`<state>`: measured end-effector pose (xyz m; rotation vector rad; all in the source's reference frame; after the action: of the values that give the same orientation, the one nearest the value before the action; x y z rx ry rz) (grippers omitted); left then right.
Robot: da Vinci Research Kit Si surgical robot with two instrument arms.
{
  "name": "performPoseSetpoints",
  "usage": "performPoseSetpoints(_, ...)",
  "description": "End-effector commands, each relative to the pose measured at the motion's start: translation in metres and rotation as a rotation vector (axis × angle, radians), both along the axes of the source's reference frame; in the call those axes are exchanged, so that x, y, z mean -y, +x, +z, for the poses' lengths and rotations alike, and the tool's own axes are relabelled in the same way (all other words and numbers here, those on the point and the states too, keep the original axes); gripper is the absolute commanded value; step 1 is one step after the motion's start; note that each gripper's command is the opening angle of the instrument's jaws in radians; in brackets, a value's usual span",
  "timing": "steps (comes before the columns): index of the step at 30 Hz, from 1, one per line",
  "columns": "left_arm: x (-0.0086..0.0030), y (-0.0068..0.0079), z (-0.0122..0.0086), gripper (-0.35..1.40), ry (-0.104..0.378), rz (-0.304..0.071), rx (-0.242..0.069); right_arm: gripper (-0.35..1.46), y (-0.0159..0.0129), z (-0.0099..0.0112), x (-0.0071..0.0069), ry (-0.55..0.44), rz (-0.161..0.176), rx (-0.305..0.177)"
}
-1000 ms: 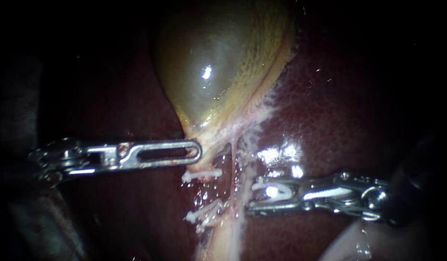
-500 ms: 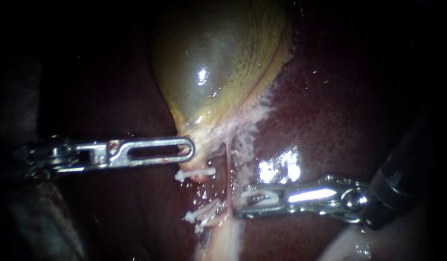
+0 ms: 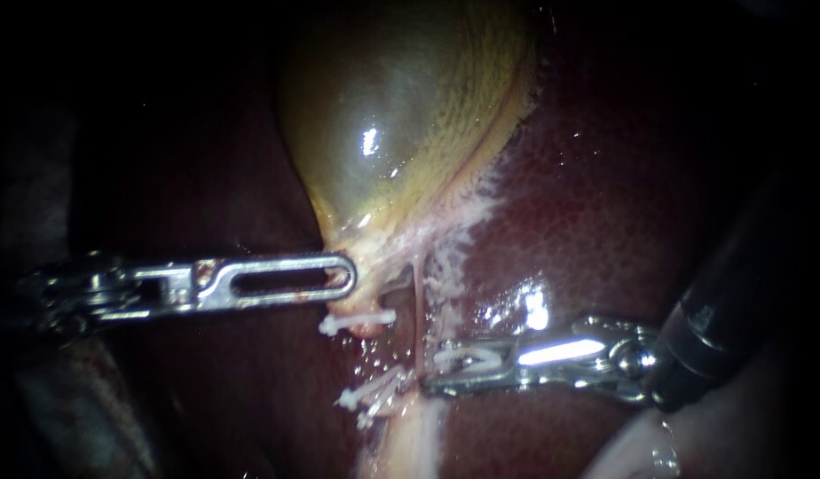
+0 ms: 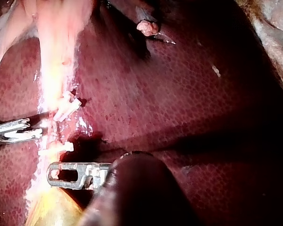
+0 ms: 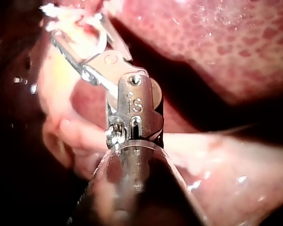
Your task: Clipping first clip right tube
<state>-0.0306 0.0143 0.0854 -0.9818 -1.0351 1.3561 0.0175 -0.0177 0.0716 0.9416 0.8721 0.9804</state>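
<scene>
The liver point(image 3: 605, 204) filled the field, dark red and wet, with glare on its right half. The gallbladder point(image 3: 401, 115), olive-yellow and glossy, lay on it at the far side and tapered to a pale neck near the centre.

The left instrument point(image 3: 346, 275) reached in level from the left. Its slotted jaws were closed on the pale tissue of the gallbladder's neck. The right instrument point(image 3: 430, 371) entered from the right, nearer than the left one, its dark shaft sloping down to a bright metal wrist. Its jaws stood apart and gripped a white clip point(image 3: 468, 358) between them, one jaw on each side. In the right wrist view, the same jaws forked away from their hinge with the clip's pale curve between them.

The jaw tips touched the right tube point(image 3: 418, 302), a thin dark strand that ran from the neck toward the near edge. Whether they straddled it could not be told.

Left of that tube, a lone clip point(image 3: 357, 318) sat just near of the left instrument's tip. A clip cluster point(image 3: 374, 392) lay nearer again, beside the pale strand.
</scene>
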Motion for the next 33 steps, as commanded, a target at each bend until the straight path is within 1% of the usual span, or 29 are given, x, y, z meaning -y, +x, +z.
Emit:
performPoseSetpoints(1,0.0000,0.0000,0.0000,-0.35,-0.002,0.001,0.000,0.51,0.0001,0.0001,0.0000,0.000,0.000,0.001)
performPoseSetpoints(6,0.0000,-0.0001,-0.0002,-0.35,-0.001,0.000,0.000,0.50,0.0005,0.0005,-0.0003,0.000,0.000,0.004)
performPoseSetpoints(10,0.0000,-0.0001,-0.0002,-0.35,-0.001,0.000,0.000,0.50,0.0015,0.0012,-0.0010,0.003,-0.002,0.005)
performPoseSetpoints(12,0.0000,-0.0001,-0.0002,-0.35,-0.001,0.000,0.000,0.50,0.0021,0.0016,-0.0012,0.007,-0.017,0.012)
performPoseSetpoints(15,0.0000,-0.0001,-0.0002,-0.35,-0.001,0.000,0.000,0.50,0.0024,0.0019,-0.0008,0.008,-0.053,0.017)
performPoseSetpoints(16,0.0000,-0.0001,-0.0003,-0.35,-0.001,0.000,0.000,0.49,0.0024,0.0020,-0.0007,0.008,-0.060,0.016)
performPoseSetpoints(25,0.0000,-0.0001,-0.0003,-0.35,-0.001,0.000,0.000,0.49,0.0021,0.0024,-0.0011,0.006,-0.071,0.030)
performPoseSetpoints(29,0.0000,-0.0002,-0.0003,-0.35,-0.001,-0.001,-0.001,0.49,0.0021,0.0031,-0.0016,0.009,-0.086,0.052)
performPoseSetpoints(33,0.0001,-0.0002,-0.0004,-0.35,-0.001,-0.001,-0.001,0.49,0.0023,0.0038,-0.0022,0.009,-0.089,0.057)
